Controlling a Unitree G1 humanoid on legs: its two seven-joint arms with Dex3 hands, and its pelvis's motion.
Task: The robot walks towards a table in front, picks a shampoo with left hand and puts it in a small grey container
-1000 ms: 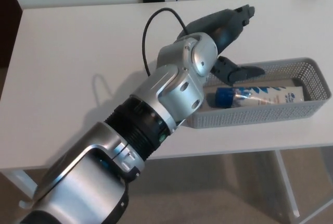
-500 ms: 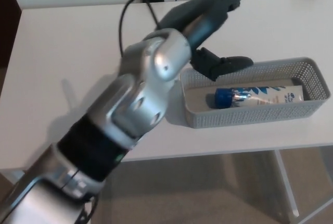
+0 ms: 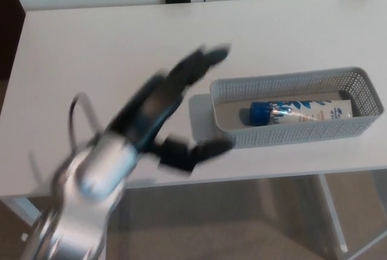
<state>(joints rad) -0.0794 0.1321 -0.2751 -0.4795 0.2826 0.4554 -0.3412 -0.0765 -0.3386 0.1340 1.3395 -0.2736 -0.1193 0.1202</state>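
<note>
1. Back it comes! Since the earlier frame the left hand (image 3: 158,113) has swung away from above the basket (image 3: 284,79) and dropped off the basket's left end. It is badly motion-blurred, over the near edge of the table (image 3: 91,48).
2. Its fingers (image 3: 195,66) are spread wide, with the thumb well apart from the other two, and they hold nothing.
3. Into the basket now: the shampoo (image 3: 308,110) lies flat on the basket's floor, fully inside the walls.
4. Its blue cap (image 3: 260,113) points toward the basket's left end and its flat tail toward the right end, so the long axis runs along the basket's length.
5. My read on handling: this is a light, soft tube with a glossy skin. It is likely to be slippery and to give under a squeeze, so the middle of the body is the place to grip, not the cap.
6. Judging by this, the drop-off looks done; the right hand does not show.
</note>
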